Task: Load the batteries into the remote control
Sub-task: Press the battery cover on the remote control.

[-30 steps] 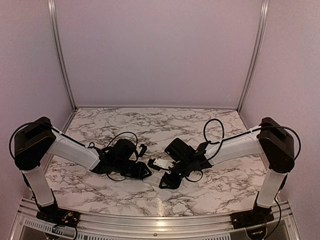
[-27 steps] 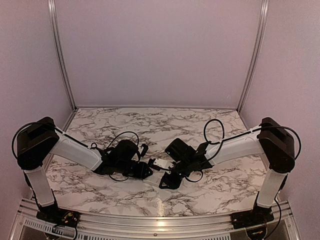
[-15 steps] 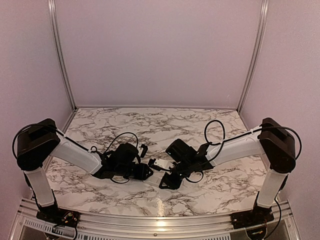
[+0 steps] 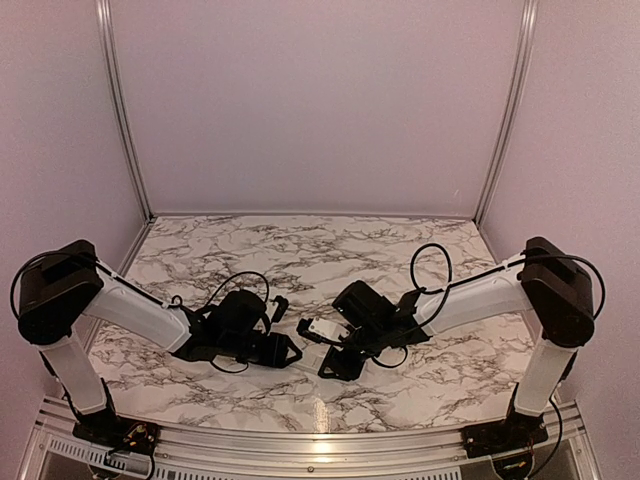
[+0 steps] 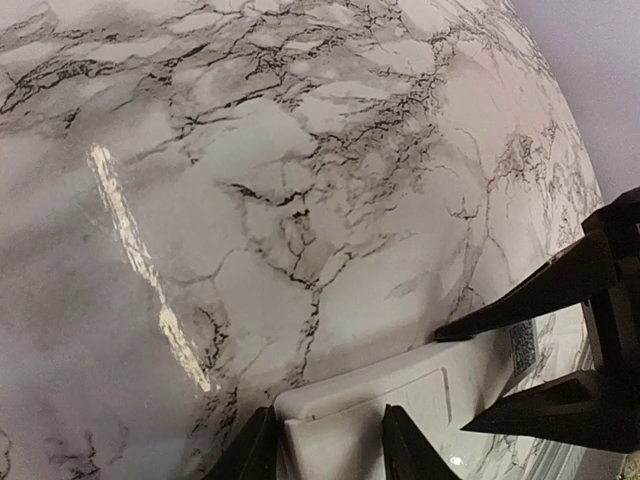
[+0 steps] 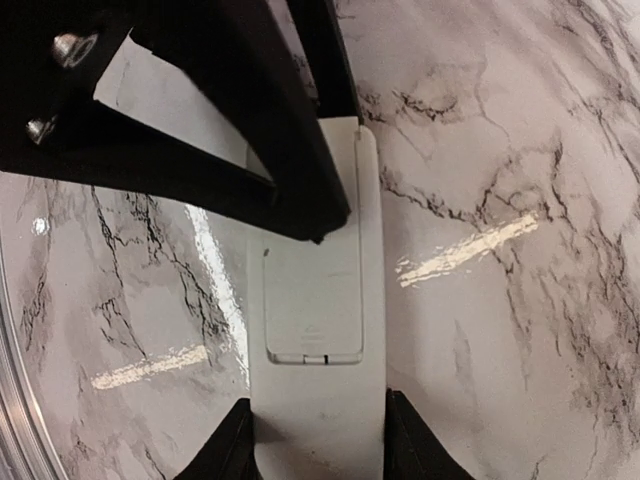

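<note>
1. The remote control [image 6: 315,330] is found over the front middle of the marble table [image 4: 300,250], between the two arms. Its back is turned upward, and the outline of a rectangular cover panel can be seen on it. Whether it rests on the marble or is held just above it cannot be told.
2. The right gripper [image 6: 318,428] is closed narrowly on one end of the remote control, with a finger pressed against each long side.
3. The left gripper [image 5: 328,445] is placed at the opposite end. Its fingers are set a narrow gap apart, and the white end of the remote control is seen between them.
4. In the right wrist view, one left fingertip is seen over the remote's back, within the outline of the cover panel. Whether the left fingers actually clamp the remote cannot be told.
5. The two grippers are pointed at each other, tips near, and the remote control spans the space between them.
</note>
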